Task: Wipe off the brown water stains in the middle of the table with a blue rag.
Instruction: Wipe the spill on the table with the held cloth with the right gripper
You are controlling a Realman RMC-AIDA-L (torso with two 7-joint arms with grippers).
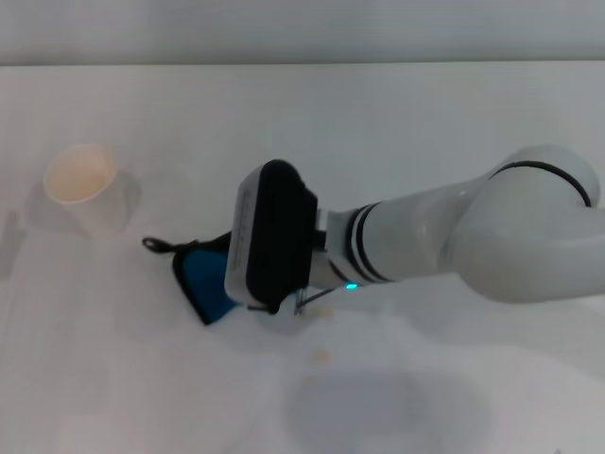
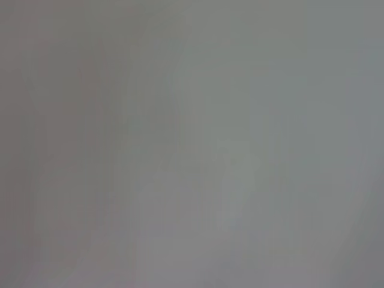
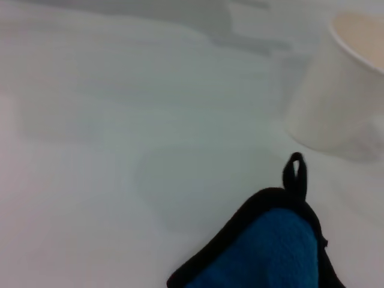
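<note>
On the tabletop (image 1: 397, 123) the rag (image 1: 203, 279) lies left of centre, partly under the right arm's wrist housing (image 1: 272, 236), which reaches in from the right. The paper cup (image 1: 87, 189) stands farther left and behind the rag, apart from it.

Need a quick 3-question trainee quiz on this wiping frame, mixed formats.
1. True or false: the paper cup stands upright on the table.
2. Which arm is over the blue rag? A left, B right.
3. What sticks out from the rag's corner toward the cup?

Key: 1 true. 2 B; the right hand is at the rag, fingers hidden. 3 a small black loop.
</note>
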